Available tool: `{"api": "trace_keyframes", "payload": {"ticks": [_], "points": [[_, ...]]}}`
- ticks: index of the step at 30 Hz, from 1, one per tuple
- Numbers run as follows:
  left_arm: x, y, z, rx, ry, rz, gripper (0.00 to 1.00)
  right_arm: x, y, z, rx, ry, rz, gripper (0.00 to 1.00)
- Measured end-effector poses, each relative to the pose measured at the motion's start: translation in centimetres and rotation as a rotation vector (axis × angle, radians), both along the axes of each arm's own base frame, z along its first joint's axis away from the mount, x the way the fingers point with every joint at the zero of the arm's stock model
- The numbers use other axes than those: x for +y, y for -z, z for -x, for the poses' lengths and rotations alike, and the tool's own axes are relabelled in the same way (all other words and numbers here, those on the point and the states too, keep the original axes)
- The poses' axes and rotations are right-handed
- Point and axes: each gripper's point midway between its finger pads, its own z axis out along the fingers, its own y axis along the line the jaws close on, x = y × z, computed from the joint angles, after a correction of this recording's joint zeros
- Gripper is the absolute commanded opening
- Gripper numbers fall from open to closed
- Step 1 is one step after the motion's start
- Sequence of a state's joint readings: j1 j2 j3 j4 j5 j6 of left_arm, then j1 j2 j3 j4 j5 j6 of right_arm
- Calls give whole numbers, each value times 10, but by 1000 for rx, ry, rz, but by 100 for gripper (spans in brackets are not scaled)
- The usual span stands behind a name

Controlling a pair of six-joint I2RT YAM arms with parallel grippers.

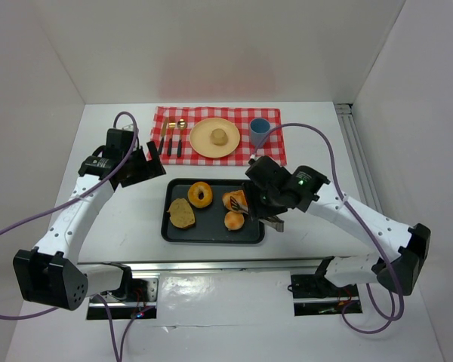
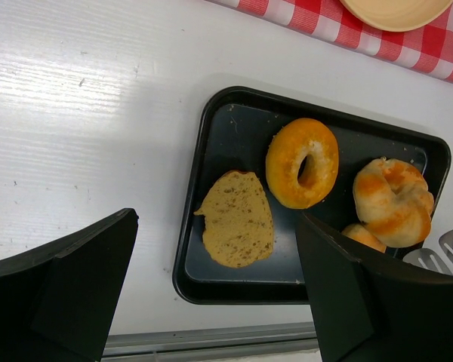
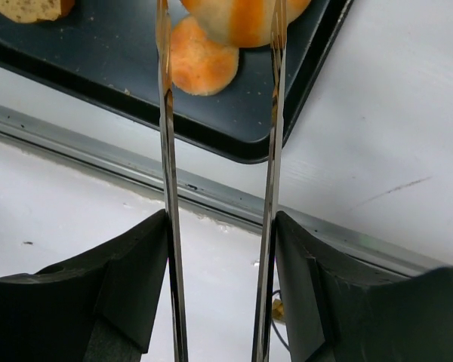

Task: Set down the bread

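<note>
A black tray (image 1: 211, 237) holds several pieces of bread: a ring-shaped one (image 1: 200, 194), a flat brown slice (image 1: 182, 213), a twisted glazed roll (image 1: 232, 200) and a small round bun (image 1: 235, 221). My right gripper (image 1: 270, 210) is shut on metal tongs (image 3: 166, 151). The tongs' two arms flank the twisted roll (image 3: 241, 15) at the tray's right end, with the round bun (image 3: 200, 64) just below it. My left gripper (image 2: 211, 249) hangs open just beyond the tray's left end, over the bare table, holding nothing.
Behind the tray lies a red checked mat (image 1: 275, 148) with a yellow plate (image 1: 204, 143) carrying a small bread ball (image 1: 220, 136), a blue cup (image 1: 259, 130) and cutlery (image 1: 171, 138). A metal rail (image 3: 211, 197) runs along the table's near edge.
</note>
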State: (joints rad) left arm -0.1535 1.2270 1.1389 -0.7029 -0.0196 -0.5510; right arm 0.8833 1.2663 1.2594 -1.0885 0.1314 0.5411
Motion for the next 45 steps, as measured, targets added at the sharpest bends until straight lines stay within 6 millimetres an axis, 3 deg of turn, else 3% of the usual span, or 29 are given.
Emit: {"api": "trace_keyframes", "payload": {"ticks": [8,14,16,17,22,28,37,41,45], "points": [[0,0,0,0,0,0,99,-3,4,-3,-3,28,26,63],[0,0,0,0,0,0,99,-5,27,-1,44,6,91,58],[0,0,0,-1,0,0,99,-6,33,1,60,-5,107,51],[0,0,0,-1,0,0,99,-6,34,1,61,-10,110,43],[0,0,0,-1,0,0,99,-4,33,-3,47,-33,118,19],[0,0,0,-2,0,0,99,7,14,-14,12,-53,95,8],[2,-1,0,-2,-7,-1,99,18,-56,-34,-124,-46,18,5],[4,-1,-1,-3,-13,-1,99,22,-70,-57,-215,-47,30,6],[5,-1,-1,-2,-17,-2,99,40,-57,-106,-280,-49,72,6]]}}
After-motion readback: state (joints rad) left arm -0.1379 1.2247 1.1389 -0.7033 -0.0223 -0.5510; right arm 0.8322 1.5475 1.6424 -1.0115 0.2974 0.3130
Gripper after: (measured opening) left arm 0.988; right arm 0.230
